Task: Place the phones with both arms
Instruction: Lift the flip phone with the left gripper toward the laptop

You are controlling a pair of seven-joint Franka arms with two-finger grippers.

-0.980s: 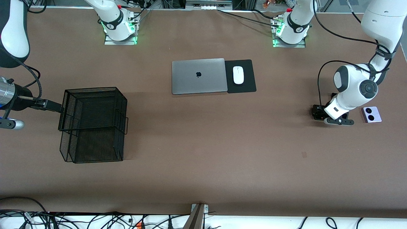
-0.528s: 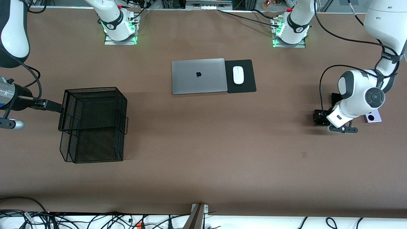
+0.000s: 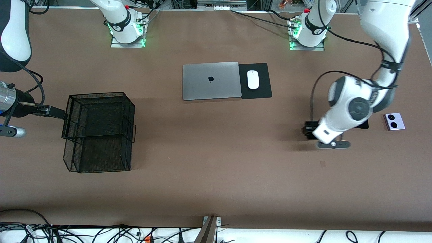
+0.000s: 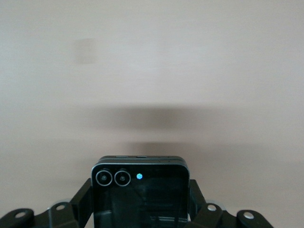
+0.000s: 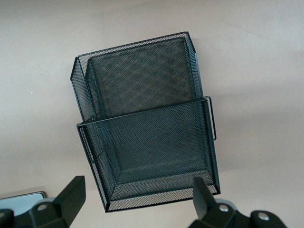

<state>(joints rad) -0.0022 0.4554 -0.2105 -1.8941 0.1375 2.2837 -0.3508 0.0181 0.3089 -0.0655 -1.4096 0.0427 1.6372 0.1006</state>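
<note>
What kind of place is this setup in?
Probably a robotics lab staged as an office desk: two bench-mounted arms, a closed laptop and mouse on the brown table, a black mesh organizer, and loose cabling along the table's edge.

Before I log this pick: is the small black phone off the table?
Lifted: the left gripper is shut on the small black phone.

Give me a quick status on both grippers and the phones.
Left gripper shut on small black phone, up over bare table. Right gripper open, waiting above mesh basket. Lavender phone on table. Path looks unobstructed.
</note>
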